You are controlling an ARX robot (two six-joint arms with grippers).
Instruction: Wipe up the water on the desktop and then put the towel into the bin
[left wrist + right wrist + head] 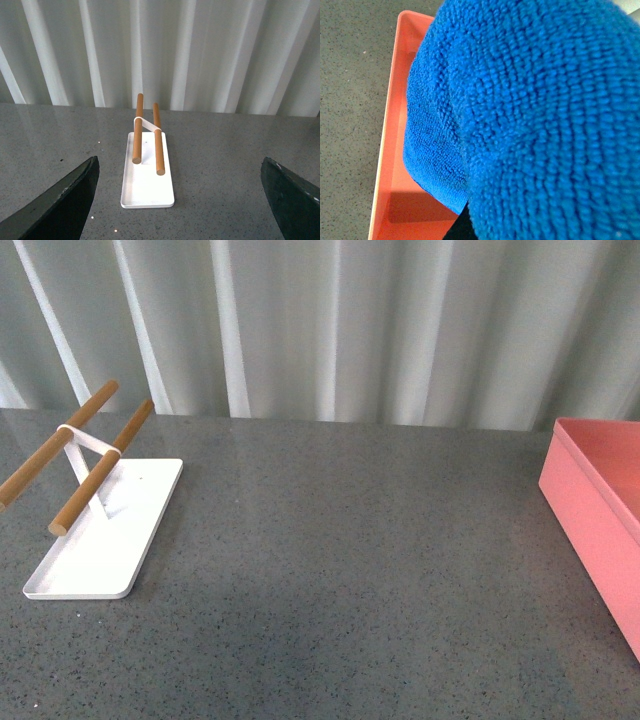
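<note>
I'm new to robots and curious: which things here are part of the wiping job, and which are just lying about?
Part of the job: towel, bin, desktop.
Just lying about: white tray with wooden rods, curtain.

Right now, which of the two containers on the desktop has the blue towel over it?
The salmon-pink bin: the right wrist view shows the towel bunched over its inside. The white tray holds only its wooden rods.
</note>
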